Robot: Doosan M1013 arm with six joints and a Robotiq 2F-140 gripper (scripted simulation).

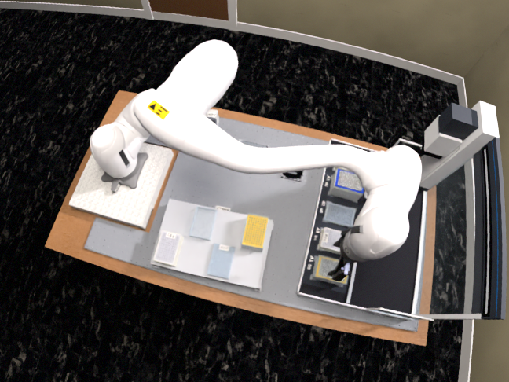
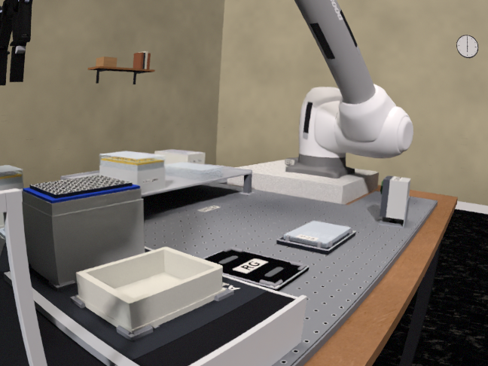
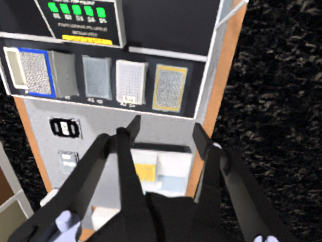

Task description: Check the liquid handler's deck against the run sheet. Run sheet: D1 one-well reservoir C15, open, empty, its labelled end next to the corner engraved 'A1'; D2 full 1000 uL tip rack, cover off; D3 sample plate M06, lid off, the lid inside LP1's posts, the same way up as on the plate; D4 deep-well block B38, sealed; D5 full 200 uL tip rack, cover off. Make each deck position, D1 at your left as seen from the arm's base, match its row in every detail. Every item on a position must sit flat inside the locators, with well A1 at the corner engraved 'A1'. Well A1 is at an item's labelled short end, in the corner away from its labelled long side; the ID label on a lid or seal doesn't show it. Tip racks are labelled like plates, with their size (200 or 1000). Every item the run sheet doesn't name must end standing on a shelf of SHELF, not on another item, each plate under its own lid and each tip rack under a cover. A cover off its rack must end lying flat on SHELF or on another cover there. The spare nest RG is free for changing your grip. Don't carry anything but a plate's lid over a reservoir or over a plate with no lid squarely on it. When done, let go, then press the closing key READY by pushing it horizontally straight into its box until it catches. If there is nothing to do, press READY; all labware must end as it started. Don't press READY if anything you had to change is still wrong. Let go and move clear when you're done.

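Note:
My gripper (image 1: 340, 273) (image 2: 10, 78) (image 3: 167, 125) is open and empty. It hangs high above the deck's end with the yellow-rimmed tip rack (image 1: 328, 267) (image 3: 170, 86). Along the deck row stand a white open reservoir (image 2: 149, 283) (image 3: 14, 67), a tall blue-rimmed tip rack (image 1: 347, 182) (image 2: 80, 220) (image 3: 36, 72), a grey-blue covered item (image 1: 338, 214) (image 3: 97, 77) and a white plate (image 1: 328, 240) (image 3: 131, 80) with a label. A pale lid (image 2: 317, 235) (image 3: 67, 159) lies on a black nest beside the RG nest (image 2: 257, 269) (image 3: 65, 127).
The raised shelf (image 1: 234, 267) (image 2: 236, 171) carries a covered yellow rack (image 1: 254, 231) (image 2: 132, 165), a white plate (image 1: 167, 247) and two pale blue covers (image 1: 203, 222) (image 1: 221, 260). A key box (image 2: 396, 199) stands near the arm's base. A panel with green lights (image 3: 80, 20) lies behind the deck row.

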